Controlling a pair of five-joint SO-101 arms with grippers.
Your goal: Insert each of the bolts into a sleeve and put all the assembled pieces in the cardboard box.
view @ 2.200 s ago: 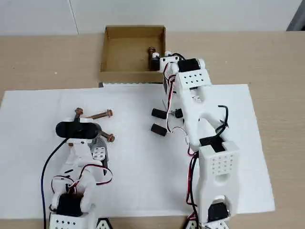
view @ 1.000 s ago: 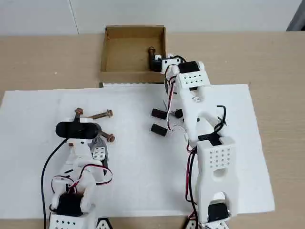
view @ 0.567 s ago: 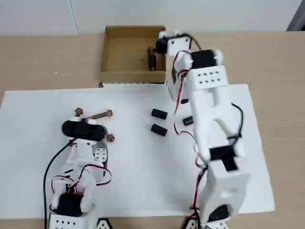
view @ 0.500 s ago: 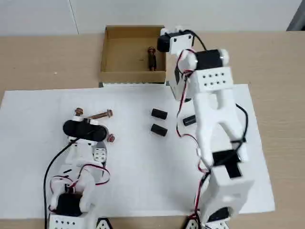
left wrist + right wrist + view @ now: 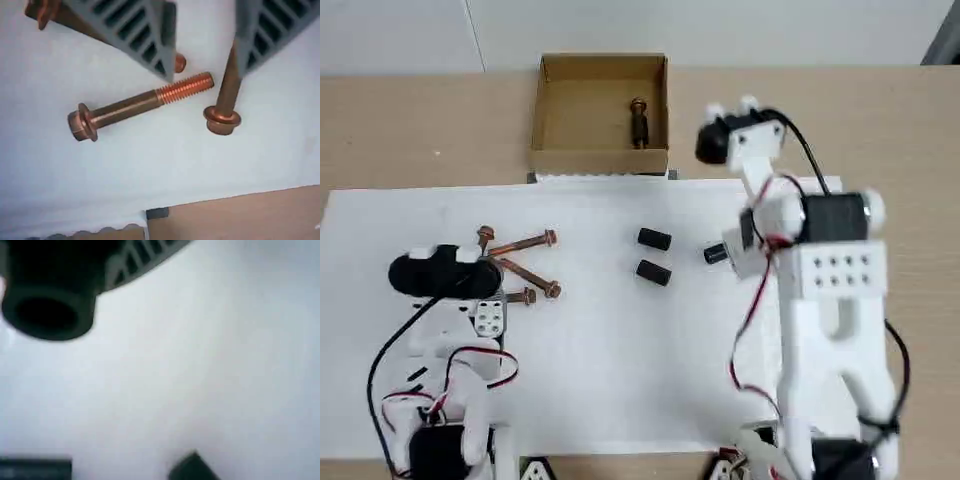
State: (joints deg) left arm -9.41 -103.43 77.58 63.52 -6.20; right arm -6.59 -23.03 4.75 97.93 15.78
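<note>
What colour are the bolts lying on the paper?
Copper-brown; the bolts show best in the left wrist view.

I see a sleeved bolt point(image 5: 639, 122) inside the brown cardboard box point(image 5: 550, 110); copper bolts point(image 5: 525, 242) lie left of black cylindrical sleeves point(image 5: 654, 239).

overhead camera looks down; wrist cameras closely face the sheet point(image 5: 620, 350).

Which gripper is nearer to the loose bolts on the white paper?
Left. The left gripper is directly over the loose bolts; the right gripper is far across the paper, beside a black sleeve.
</note>
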